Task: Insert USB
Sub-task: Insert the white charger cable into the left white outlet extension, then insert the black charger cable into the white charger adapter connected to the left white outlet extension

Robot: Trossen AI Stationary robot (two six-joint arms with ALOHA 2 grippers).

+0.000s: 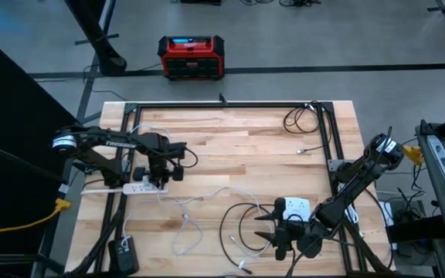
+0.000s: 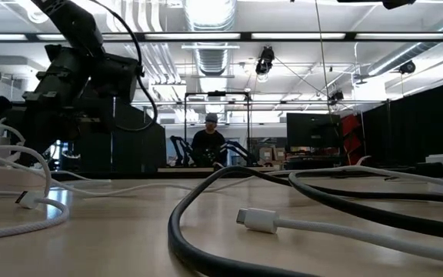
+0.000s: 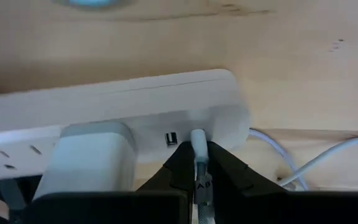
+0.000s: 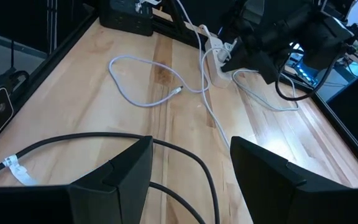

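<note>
Plug [image 3: 199, 142] gripped at strip [image 3: 123, 115] port.
Left gripper [image 3: 199, 163], at 9 o'clock on the surface [image 1: 238, 147], has its jaws closed on the plug; right gripper [image 4: 188, 163], at 5 o'clock, is half open, holding nothing.

1. We see a light wooden worktop [image 1: 230, 154] edged by a black frame [image 1: 222, 105].
2. On it, a white power strip [image 1: 134, 187] lies at the left edge.
3. White cables [image 1: 199, 202] trail across the middle.
4. Black cable [image 1: 238, 224] loops beside a white adapter [image 1: 296, 207] near the right.
</note>
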